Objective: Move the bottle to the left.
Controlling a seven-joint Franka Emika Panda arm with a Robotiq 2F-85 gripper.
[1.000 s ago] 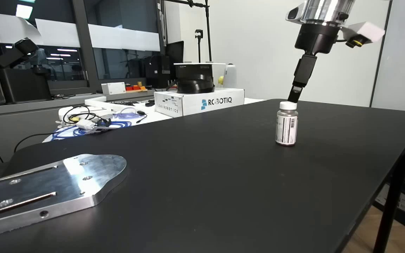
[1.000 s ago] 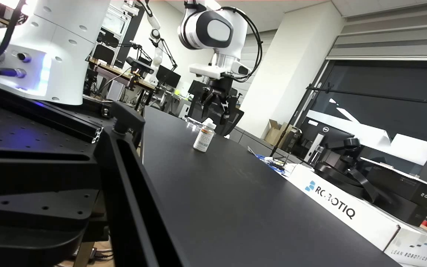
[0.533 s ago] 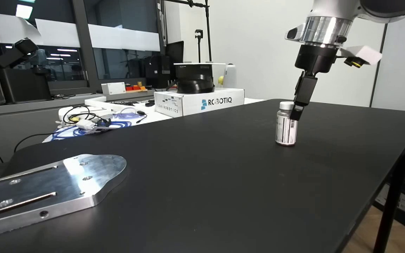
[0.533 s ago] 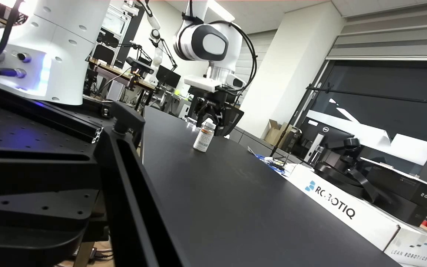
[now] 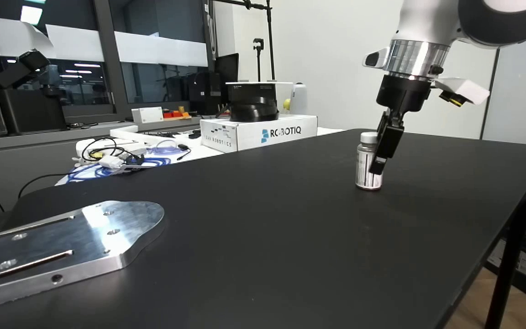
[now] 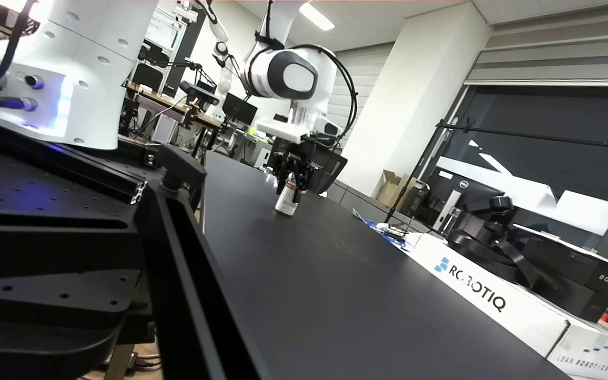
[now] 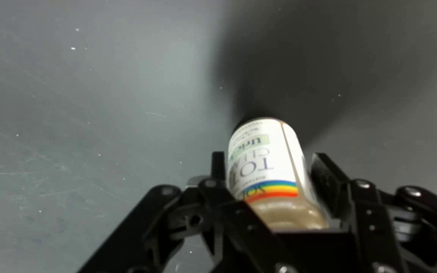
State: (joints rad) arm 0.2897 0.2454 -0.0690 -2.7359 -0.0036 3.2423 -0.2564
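Slim black fingers (image 7: 217,165) on a white-and-grey robot arm (image 6: 296,76) straddle a small cylindrical bottle (image 7: 268,163), white-capped and wearing a pale label with a rainbow band, as it stands upright on a matte black surface (image 5: 254,228). Parted by roughly the bottle's breadth, the fingers flank it on either side; whether they press against it or leave a sliver of space cannot be told from any view. In an exterior view, a finger slants across the front of the bottle's label, its tip above the bottle's base. The wrist view shows the bottle's lettering upside down between the fingers. Well apart from the bottle, on the same surface, lies a silvery metal plate (image 5: 62,242) with a rounded end, slots and drilled holes. A long white cardboard box (image 5: 254,137), its Robotiq lettering legible in both exterior views, sits well away from the bottle.
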